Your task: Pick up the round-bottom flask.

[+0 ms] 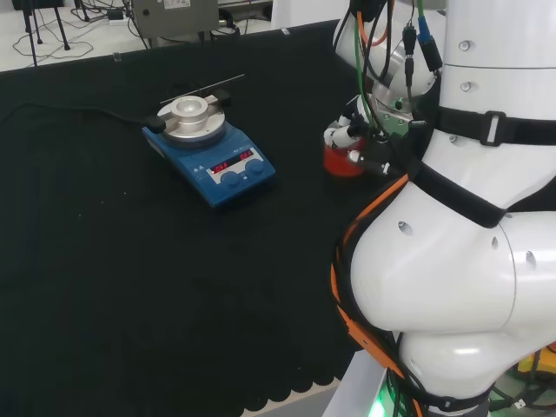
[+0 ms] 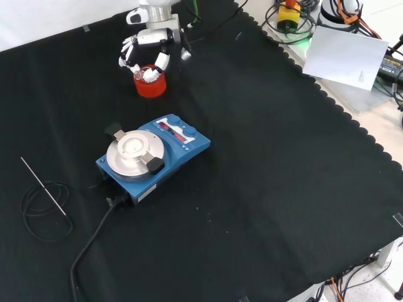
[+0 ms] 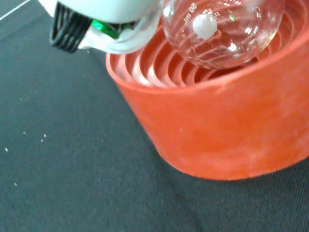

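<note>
A clear round-bottom flask sits in a red ribbed stand.

Red ribbed stand, clear flask (white spot, perhaps a reflection), blue hotplate, black cloth

The flask is clear, glossy glass, smooth, with bright highlights. The stand under it looks like matt red rubber, ribbed inside, faintly dusty outside. The cloth is matt black fabric with a fine weave, specked with lint in the wrist view. The hotplate at the front view's centre has a glossy blue plastic body and a brushed metal top. The hand is smooth black and white plastic. The arm shells are glossy white.
</note>
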`<action>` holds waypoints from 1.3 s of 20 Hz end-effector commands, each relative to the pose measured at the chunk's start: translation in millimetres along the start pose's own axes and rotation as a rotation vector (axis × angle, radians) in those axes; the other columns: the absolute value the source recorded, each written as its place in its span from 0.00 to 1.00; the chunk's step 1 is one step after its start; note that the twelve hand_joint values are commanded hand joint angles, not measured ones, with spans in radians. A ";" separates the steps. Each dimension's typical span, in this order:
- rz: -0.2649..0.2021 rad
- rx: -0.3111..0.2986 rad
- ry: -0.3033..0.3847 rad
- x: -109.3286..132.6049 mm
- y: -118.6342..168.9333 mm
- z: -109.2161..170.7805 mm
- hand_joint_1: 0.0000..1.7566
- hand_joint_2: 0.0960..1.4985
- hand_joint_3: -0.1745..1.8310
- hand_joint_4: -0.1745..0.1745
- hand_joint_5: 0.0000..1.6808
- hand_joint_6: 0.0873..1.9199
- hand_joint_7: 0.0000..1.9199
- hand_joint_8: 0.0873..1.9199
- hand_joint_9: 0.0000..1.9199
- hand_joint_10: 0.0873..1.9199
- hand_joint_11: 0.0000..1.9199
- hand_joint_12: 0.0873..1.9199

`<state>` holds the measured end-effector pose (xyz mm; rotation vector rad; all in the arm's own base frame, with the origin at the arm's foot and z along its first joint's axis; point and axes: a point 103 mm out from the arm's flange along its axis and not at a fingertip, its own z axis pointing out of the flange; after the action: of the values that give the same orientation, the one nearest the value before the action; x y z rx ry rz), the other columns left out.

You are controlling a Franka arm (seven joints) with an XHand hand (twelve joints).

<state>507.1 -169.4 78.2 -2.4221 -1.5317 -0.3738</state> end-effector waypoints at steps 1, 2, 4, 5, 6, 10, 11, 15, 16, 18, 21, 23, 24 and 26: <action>-0.002 -0.018 0.024 -0.8 -3.9 -9.5 0.62 0.39 0.54 0.83 0.63 0.59 0.28 0.31 0.39 0.29 0.14 0.69; -0.002 -0.021 0.028 -1.0 -4.8 -10.9 0.62 0.39 0.54 0.82 0.63 0.59 0.28 0.31 0.39 0.29 0.14 0.69; 0.000 -0.027 0.036 -1.6 -6.9 -14.5 0.62 0.39 0.54 0.82 0.63 0.59 0.28 0.31 0.39 0.29 0.14 0.69; 0.002 -0.032 0.038 -1.9 -7.8 -16.3 0.62 0.38 0.54 0.82 0.63 0.59 0.28 0.31 0.39 0.29 0.14 0.69; 0.000 -0.034 0.040 -2.0 -8.8 -17.9 0.62 0.38 0.55 0.81 0.64 0.59 0.28 0.31 0.39 0.29 0.14 0.69; -0.002 -0.036 0.047 -2.8 -13.4 -22.8 0.62 0.38 0.55 0.79 0.64 0.59 0.29 0.31 0.40 0.28 0.15 0.69; -0.003 -0.036 0.046 -3.4 -14.4 -23.6 0.62 0.37 0.56 0.78 0.64 0.59 0.29 0.31 0.40 0.28 0.15 0.69; -0.015 -0.019 0.037 -4.0 -15.4 -21.7 0.62 0.38 0.55 0.74 0.64 0.58 0.29 0.31 0.40 0.28 0.15 0.69; -0.019 -0.007 0.037 -3.9 -15.0 -20.4 0.62 0.40 0.52 0.72 0.64 0.56 0.28 0.31 0.39 0.28 0.15 0.69; -0.029 0.027 0.025 -2.9 -13.4 -17.2 0.60 0.43 0.45 0.53 0.60 0.50 0.25 0.32 0.37 0.29 0.13 0.69; -0.043 0.058 0.005 -0.2 -11.3 -12.6 0.55 0.37 0.44 0.22 0.47 0.47 0.22 0.32 0.34 0.30 0.10 0.70; -0.053 0.070 -0.007 2.4 -9.7 -10.5 0.54 0.35 0.44 0.22 0.38 0.45 0.21 0.32 0.33 0.30 0.09 0.70; -0.056 0.075 -0.011 3.6 -9.0 -9.8 0.54 0.34 0.44 0.23 0.34 0.43 0.20 0.32 0.32 0.31 0.08 0.70; -0.063 0.085 -0.017 6.4 -7.7 -7.5 0.53 0.33 0.44 0.25 0.28 0.37 0.19 0.33 0.31 0.32 0.07 0.71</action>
<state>498.4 -170.7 93.0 -2.3524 -1.5852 -0.3448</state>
